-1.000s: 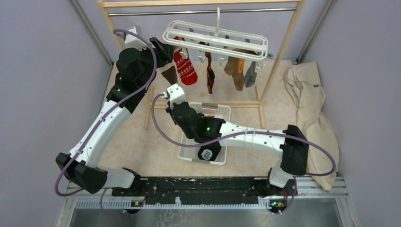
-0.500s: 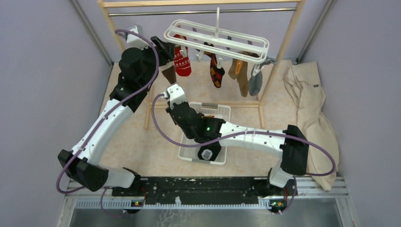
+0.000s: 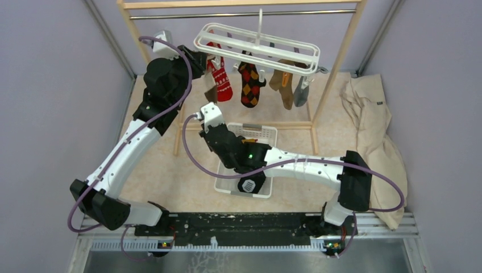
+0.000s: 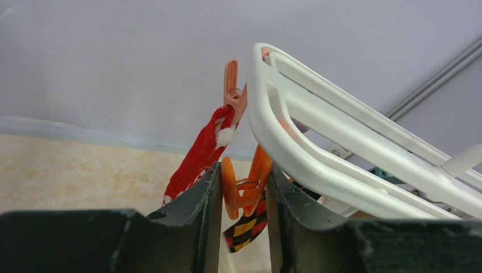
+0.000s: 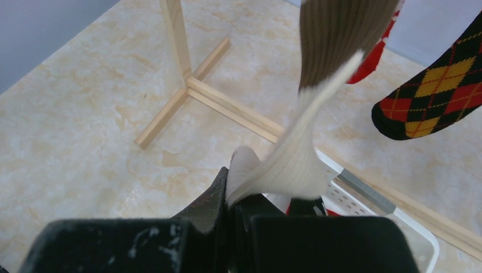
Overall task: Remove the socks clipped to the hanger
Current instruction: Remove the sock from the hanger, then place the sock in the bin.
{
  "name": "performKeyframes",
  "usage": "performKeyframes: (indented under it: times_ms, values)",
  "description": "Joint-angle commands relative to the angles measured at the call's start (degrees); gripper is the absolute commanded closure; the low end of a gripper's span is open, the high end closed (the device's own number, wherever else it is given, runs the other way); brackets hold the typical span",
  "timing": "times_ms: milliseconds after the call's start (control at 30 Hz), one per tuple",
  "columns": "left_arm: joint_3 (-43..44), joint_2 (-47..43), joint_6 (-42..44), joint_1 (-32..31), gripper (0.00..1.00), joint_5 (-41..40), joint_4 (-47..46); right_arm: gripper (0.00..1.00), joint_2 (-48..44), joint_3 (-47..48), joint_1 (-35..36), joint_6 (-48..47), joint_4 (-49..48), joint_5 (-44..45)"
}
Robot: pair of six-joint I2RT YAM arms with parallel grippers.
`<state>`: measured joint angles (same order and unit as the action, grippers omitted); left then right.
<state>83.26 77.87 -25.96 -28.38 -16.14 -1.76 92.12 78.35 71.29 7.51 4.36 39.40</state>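
The white hanger (image 3: pixel 258 48) hangs from the rack rail with several socks clipped under it: red patterned (image 3: pixel 221 82), dark argyle (image 3: pixel 249 85), tan (image 3: pixel 282 85) and grey (image 3: pixel 301 91). My left gripper (image 3: pixel 200 60) is at the hanger's left end. In the left wrist view the left gripper (image 4: pixel 243 196) is shut on an orange clip (image 4: pixel 244 187) beside the hanger frame (image 4: pixel 341 142), with the red sock (image 4: pixel 199 153) behind it. My right gripper (image 5: pixel 230 193) is shut on the cream toe of a brown-and-cream sock (image 5: pixel 335 40), which is slack and moving, just let go by the clip above.
The wooden rack (image 3: pixel 341 57) frames the hanger, and its foot (image 5: pixel 193 85) lies on the floor beside my right gripper. A white basket (image 3: pixel 230 185) sits under the right arm. A large beige cloth (image 3: pixel 372 131) lies at the right wall.
The left gripper's jaws have closed in on the orange clip. The hanger and its socks swung right, then back left. The right arm has barely moved.
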Motion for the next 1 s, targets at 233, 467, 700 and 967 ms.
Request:
performKeyframes:
  times_ms: [233,467,700,967]
  values:
    - [0.55,0.36,0.76,-0.18,0.86,-0.12,-2.31,1.0,-3.91,-1.41,0.79,0.32,-1.32,0.8]
    - [-0.44,-0.85,0.53,-0.18,0.84,1.03,-1.4,1.0,-10.83,-7.94,0.79,3.79,1.14,2.0]
    - [-3.79,-4.24,-0.91,-0.16,0.82,2.53,-0.52,1.0,-16.98,-16.32,0.4,8.78,5.25,2.42]
    - [-5.45,-8.03,-1.87,-0.3,0.8,3.92,1.41,1.0,-20.88,-24.57,-0.79,14.22,7.21,0.35]
